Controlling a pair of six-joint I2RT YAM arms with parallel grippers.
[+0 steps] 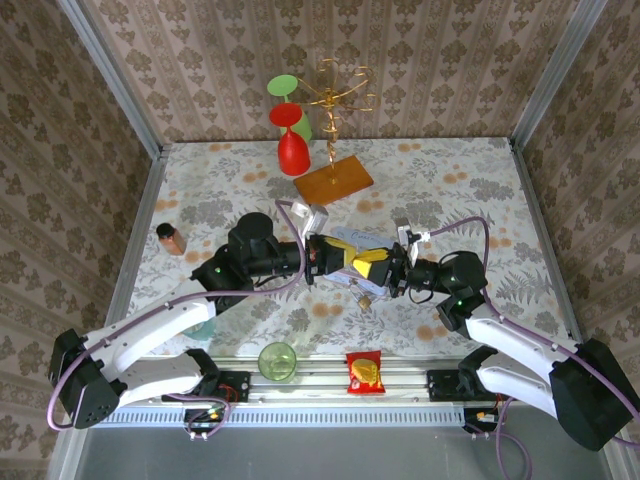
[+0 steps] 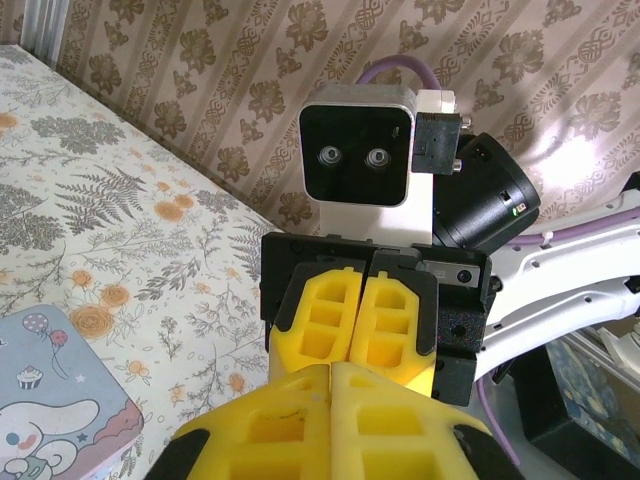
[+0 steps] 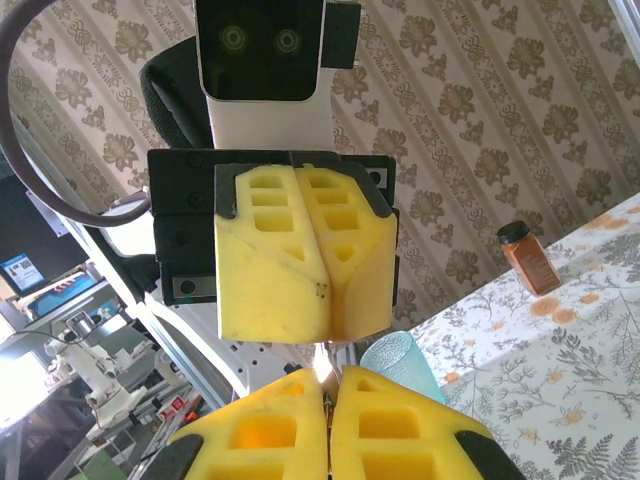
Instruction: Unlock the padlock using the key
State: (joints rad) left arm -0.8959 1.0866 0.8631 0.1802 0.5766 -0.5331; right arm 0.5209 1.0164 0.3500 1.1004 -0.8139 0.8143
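My two grippers meet tip to tip above the pastel tin box [image 1: 345, 238]. The left gripper [image 1: 349, 251] [image 2: 332, 368] has its yellow fingers pressed together with nothing showing between them. The right gripper [image 1: 387, 268] [image 3: 328, 376] is shut too. In the right wrist view a thin bright sliver, the key [image 3: 322, 360], runs out of the seam of my right fingers up to the left gripper's tips [image 3: 325, 336]; whether the left fingers also pinch it is hidden. A small brass thing that looks like the padlock [image 1: 365, 299] lies on the table just in front of the box.
At the back stand a red glass [image 1: 292, 150], a green glass [image 1: 284, 88] and a gold wire rack [image 1: 335, 95] on an orange base. A spice bottle [image 1: 172, 238] is at the left. A green cup [image 1: 277, 360] and a snack packet [image 1: 365, 372] sit by the front rail.
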